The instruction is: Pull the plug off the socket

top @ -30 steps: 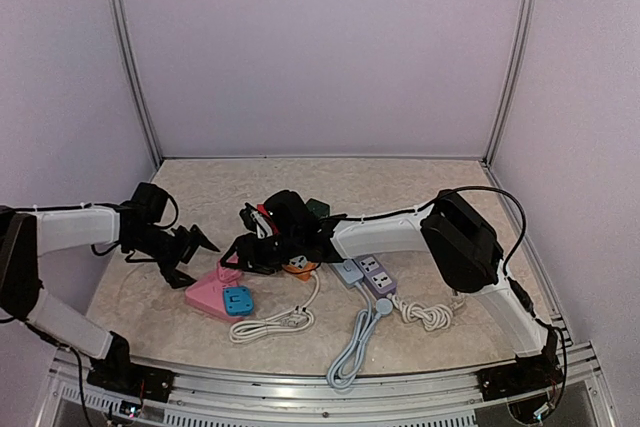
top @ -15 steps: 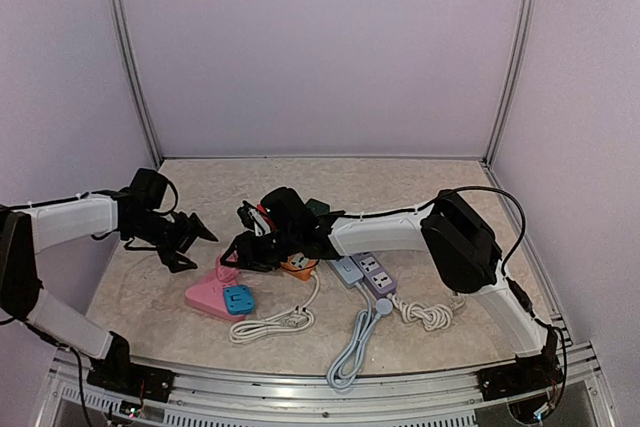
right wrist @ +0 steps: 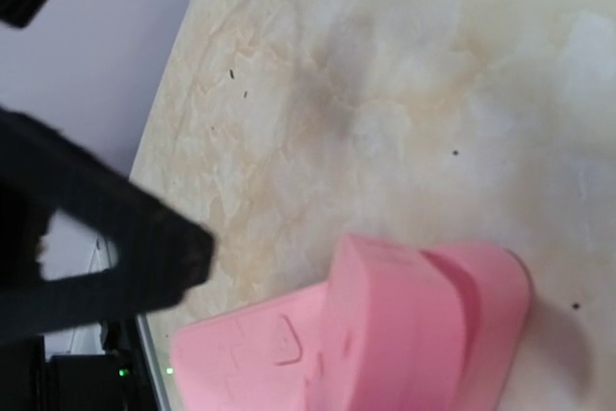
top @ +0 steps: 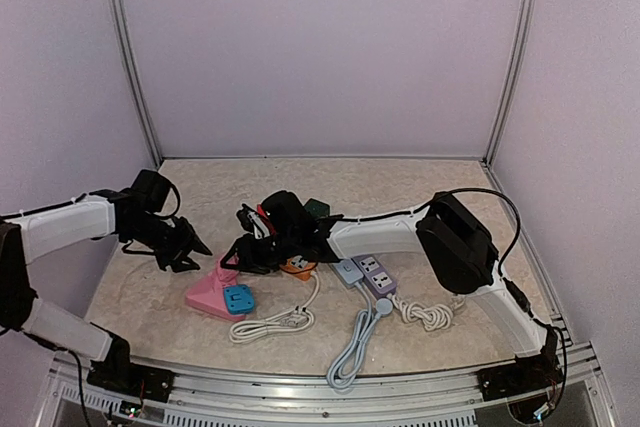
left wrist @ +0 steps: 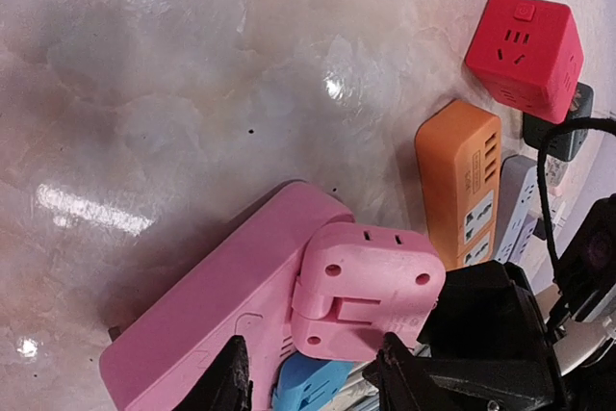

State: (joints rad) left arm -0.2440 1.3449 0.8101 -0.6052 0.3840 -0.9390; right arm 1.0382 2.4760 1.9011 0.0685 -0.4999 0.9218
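Left claw (top: 190, 252) first: we've got it parked just left of the pink socket strip (top: 205, 293). In its own wrist view both fingertips (left wrist: 231, 382) are partly open and gripping nothing, with the strip and plug lying past them.

Right claw (top: 237, 252) reaches in from the other side and sits right up against the pink plug (left wrist: 366, 286). Its black body touches the plug's side in the left wrist view. We honestly can't tell whether its fingers are clamped on the plug or just resting beside it, since the right wrist view only shows pink plastic and counter (top: 400, 192).

As for the plug, it's seated on the strip at the end nearest the right claw, so it's not pulled off yet. A blue plug (top: 238, 299) sits on the same strip, just beside the pink one.

Other stuff we see: an orange power strip (left wrist: 460, 180) close by and a red cube socket (left wrist: 525, 50) past that. A white cord (top: 270, 324) is looped along the near side.
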